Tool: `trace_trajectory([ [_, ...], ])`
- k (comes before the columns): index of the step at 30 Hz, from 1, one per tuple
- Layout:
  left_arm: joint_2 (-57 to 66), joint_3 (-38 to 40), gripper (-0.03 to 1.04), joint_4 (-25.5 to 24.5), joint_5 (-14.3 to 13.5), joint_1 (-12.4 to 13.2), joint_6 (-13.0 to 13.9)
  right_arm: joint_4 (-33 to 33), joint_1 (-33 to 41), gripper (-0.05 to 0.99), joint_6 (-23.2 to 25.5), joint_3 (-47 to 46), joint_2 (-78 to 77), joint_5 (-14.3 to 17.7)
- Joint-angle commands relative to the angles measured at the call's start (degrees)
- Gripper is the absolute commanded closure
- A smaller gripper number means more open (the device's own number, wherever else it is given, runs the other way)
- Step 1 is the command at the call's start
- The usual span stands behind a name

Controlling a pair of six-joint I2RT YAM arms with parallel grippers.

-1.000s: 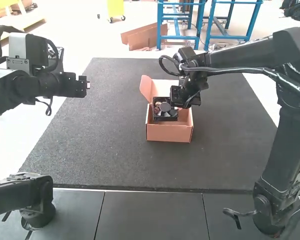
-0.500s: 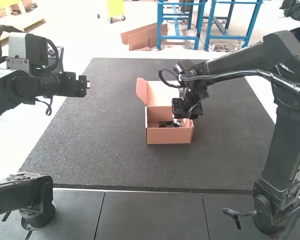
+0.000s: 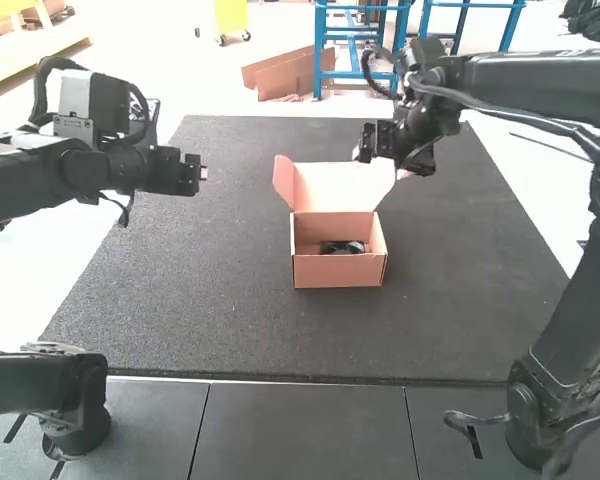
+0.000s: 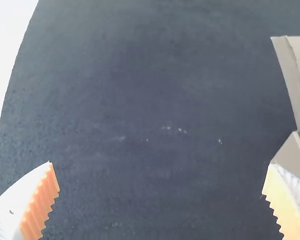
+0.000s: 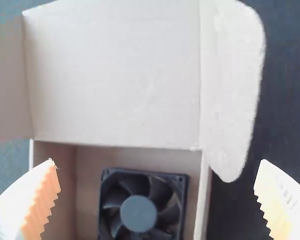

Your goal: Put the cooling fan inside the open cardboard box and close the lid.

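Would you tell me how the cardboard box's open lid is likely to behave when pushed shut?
The lid looks like thin card standing on a crease, so it will probably fold over easily. Its rounded side flap may snag outside the wall. The box, holding just a small fan, could slide.

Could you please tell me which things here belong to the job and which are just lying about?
Belonging: cooling fan, lying in the cardboard box; lid, standing open; right gripper, above the box, fingers apart.
Lying about: black mat, under the box; left gripper, off to the box's side, fingers apart.
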Motion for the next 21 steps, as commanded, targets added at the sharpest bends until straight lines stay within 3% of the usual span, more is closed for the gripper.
trace_trajectory([
  [1, 1.6, 3.5, 0.04, 1.4, 0.6, -1.7, -2.1, 0.2, -1.8, 0.03, -3.8, -1.7, -5.5, 2.0],
  [6, 6.0, 4.8, 0.04, 3.4, 0.2, -2.2, -3.1, 3.0, -3.5, 0.03, -7.3, -8.4, -11.3, 3.1],
  [11, 12.0, 7.3, 0.04, 5.2, -0.3, -2.3, -3.2, 9.8, -5.1, 0.03, -7.2, -13.3, -15.0, 3.1],
  [21, 24.1, 13.2, 0.04, 10.5, -1.1, -2.3, -3.6, 17.1, -5.9, 0.03, -9.5, -12.7, -12.0, 3.3],
])
